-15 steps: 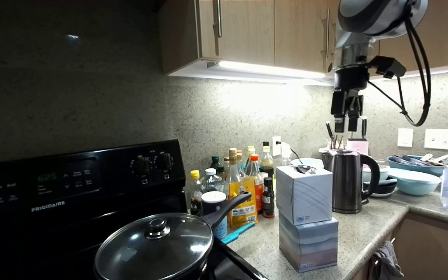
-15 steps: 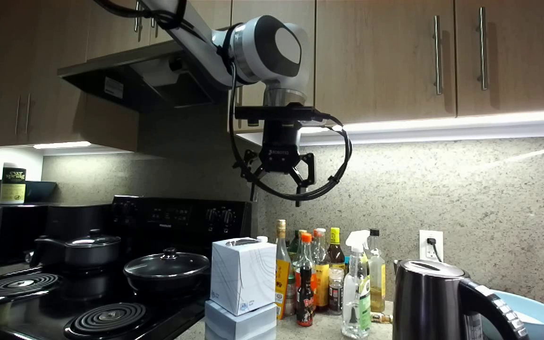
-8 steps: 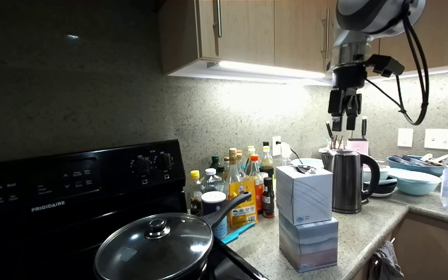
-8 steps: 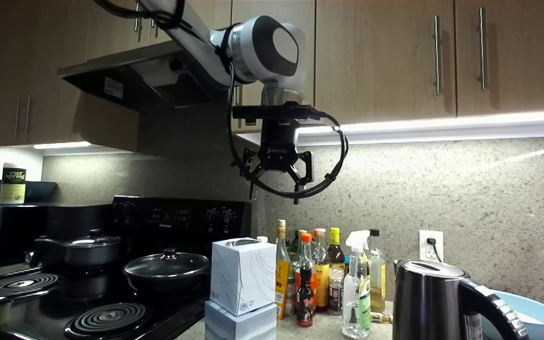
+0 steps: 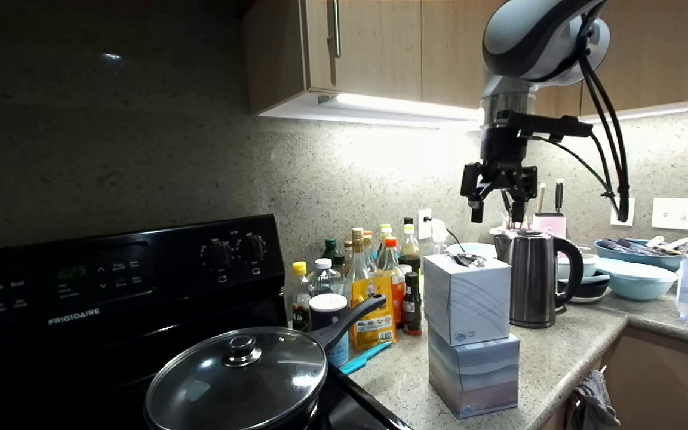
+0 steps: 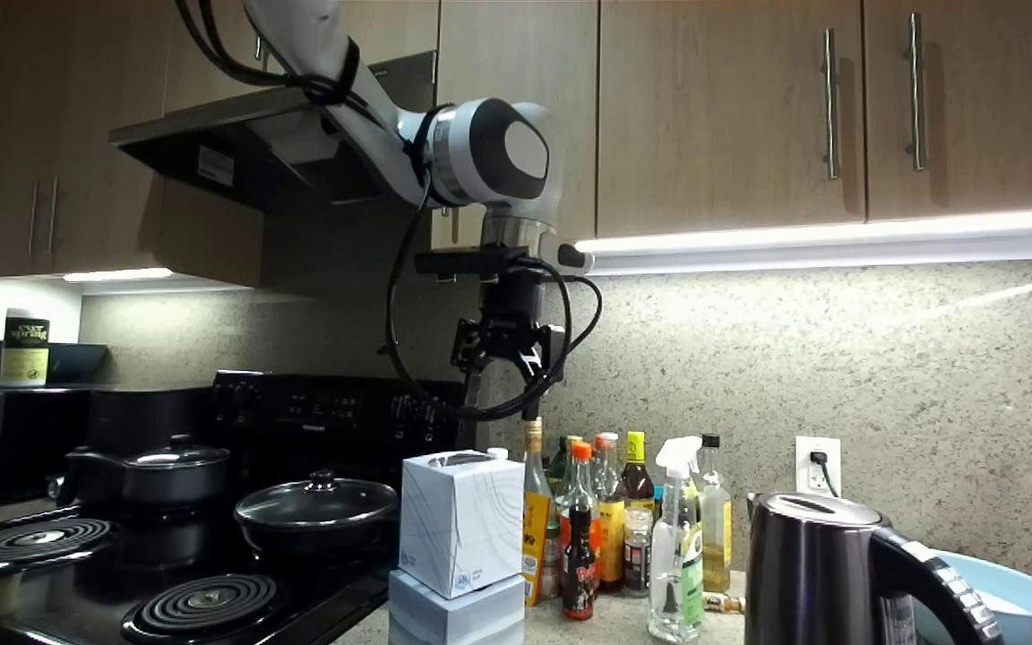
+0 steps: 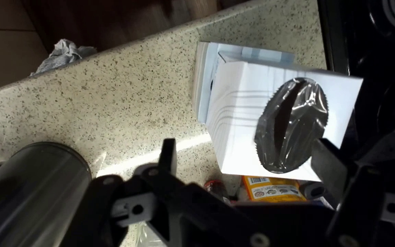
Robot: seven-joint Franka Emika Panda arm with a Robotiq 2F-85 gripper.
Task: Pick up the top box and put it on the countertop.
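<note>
Beneath pale wood cabinets (image 6: 731, 116) in a kitchen, a white-and-grey robot arm (image 6: 471, 152) holds its black two-fingered pincer (image 5: 497, 213) pointed downward, the fingers spread wide and nothing in their grip. The pale grey-blue cuboid carton with a whitish top (image 5: 469, 304) stands lower than the fingertips, apart from them, stacked on a near-matching grey-blue carton with wavy bands (image 5: 475, 376) and set slightly out of line with it. Seen from the wrist, the upper carton's top shows a dark oval opening (image 7: 291, 125) with a saw-toothed rim and glossy clear film; one finger of the pincer overlaps that top near a corner in the view. The lower carton rests on a light beige-grey speckled stone counter (image 5: 550, 364), beside a black stove with coil burners (image 6: 99, 591). A dark brushed-metal kettle with a black handle (image 5: 532, 280) stands apart from the stack, while a cluster of glass bottles with red, yellow and orange caps (image 6: 610, 528) crowds the back of the counter; a clear spray bottle with a white trigger head (image 6: 677, 555) stands just beside them in an exterior view. On the stove sits a black frying pan (image 6: 314, 537) under a clear glass lid (image 6: 301, 506). A crumpled grey cloth (image 5: 593, 397) hangs below the counter's rounded edge.
</note>
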